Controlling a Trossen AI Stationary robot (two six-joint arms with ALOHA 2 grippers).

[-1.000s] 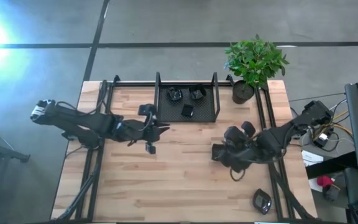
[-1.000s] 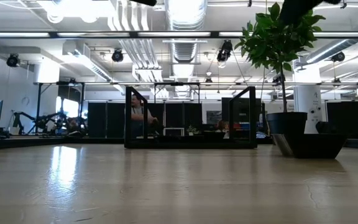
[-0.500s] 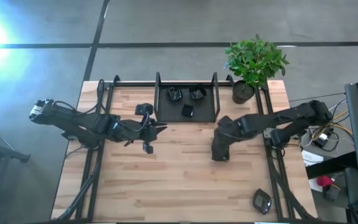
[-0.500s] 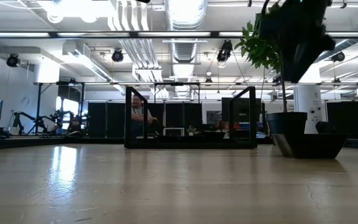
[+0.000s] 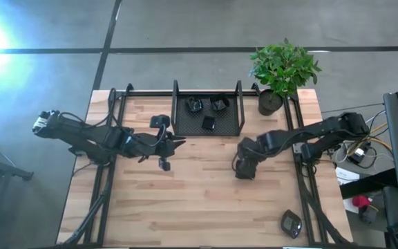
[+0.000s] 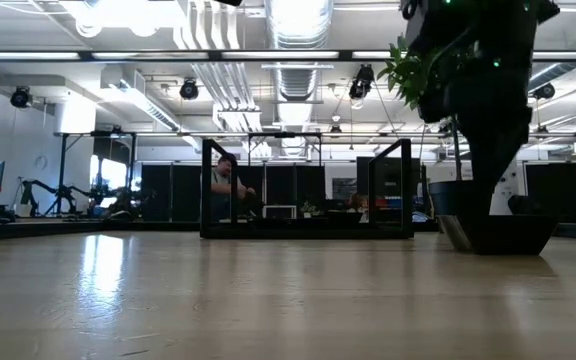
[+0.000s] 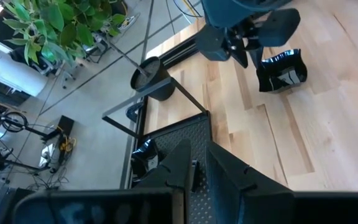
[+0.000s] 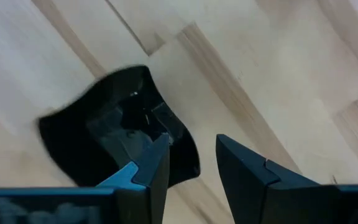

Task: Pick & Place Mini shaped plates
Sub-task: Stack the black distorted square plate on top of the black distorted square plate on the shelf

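Right end effector (image 8: 188,165) spread above a mini shaped plate (image 8: 114,146) on the bench (image 5: 199,200), one finger over its rim. Left end effector (image 5: 163,143) waiting beside the mesh tray (image 5: 207,111), nearly closed.

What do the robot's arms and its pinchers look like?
Both arms are dark, almost black, built from chunky jointed sections. The left arm has a pale patch near its outer end and thin black cables beside it. The right arm is all dark. The right gripper has two flat, wedge-shaped black fingers, one edged in blue. The left gripper has matching dark angular fingers.
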